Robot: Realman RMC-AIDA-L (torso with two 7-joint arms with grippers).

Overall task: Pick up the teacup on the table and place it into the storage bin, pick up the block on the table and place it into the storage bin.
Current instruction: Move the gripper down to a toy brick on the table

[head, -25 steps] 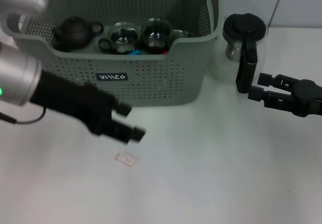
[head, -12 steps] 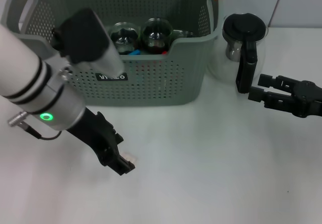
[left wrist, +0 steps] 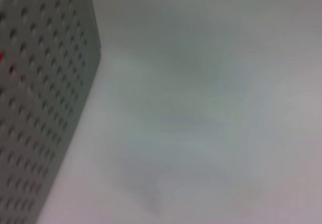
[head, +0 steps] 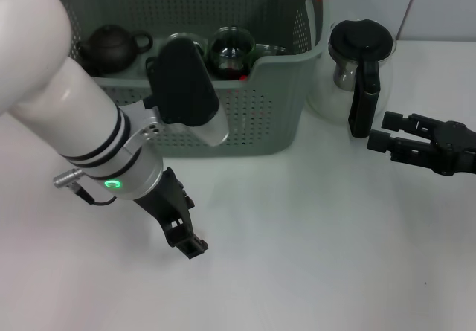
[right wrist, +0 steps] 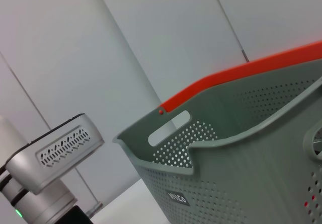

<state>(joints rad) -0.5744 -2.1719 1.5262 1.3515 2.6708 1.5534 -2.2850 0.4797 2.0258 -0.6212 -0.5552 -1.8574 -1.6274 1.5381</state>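
The left claw (head: 186, 238) has swung down from in front of the storage bin (head: 282, 59) to the table (head: 312, 256), near the middle of its front part. A second ago a small pale block lay on that spot. Now the claw covers it, so the block cannot be seen. I think the claw is about to grab it, which is the last job if the teacup is already put away.

I cannot tell how wide the left claw is open, or if it has the block. The left wrist view shows only the bin wall (left wrist: 40, 108) and bare table.

The bin stands at the far edge. Glass cups (head: 230, 48) and a dark teapot (head: 111, 45) sit inside it.

The right claw (head: 387, 129) has not moved. It waits by the right edge, next to the glass jug (head: 361, 63), open and holding nothing.
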